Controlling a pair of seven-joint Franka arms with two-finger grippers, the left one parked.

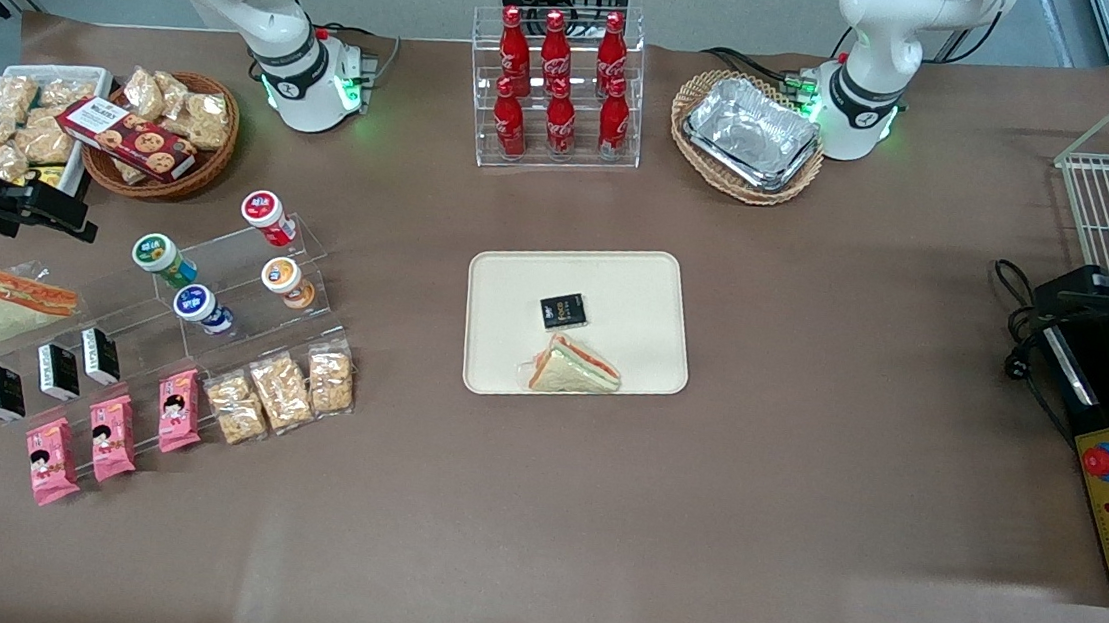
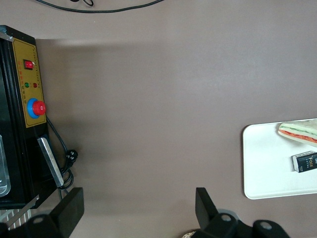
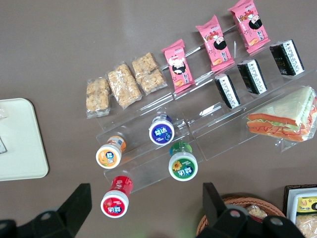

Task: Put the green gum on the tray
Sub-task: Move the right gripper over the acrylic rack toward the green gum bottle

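The green gum (image 1: 158,255) is a small green jar with a white lid, lying on the clear acrylic step stand toward the working arm's end of the table; it also shows in the right wrist view (image 3: 183,165). The cream tray (image 1: 636,299) lies mid-table and holds a sandwich (image 1: 574,365) and a small black pack (image 1: 563,310); its corner shows in the right wrist view (image 3: 20,144). My right gripper (image 1: 62,208) hovers above the table beside the stand, apart from the gum. In the right wrist view the gripper (image 3: 146,198) is wide open and empty.
On the stand beside the gum are a red jar (image 1: 267,214), an orange jar (image 1: 284,280) and a blue-lidded jar (image 1: 202,307). Snack packs (image 1: 282,390), black boxes and a wrapped sandwich (image 1: 13,304) lie nearby. A wicker basket (image 1: 164,132) sits close to the gripper.
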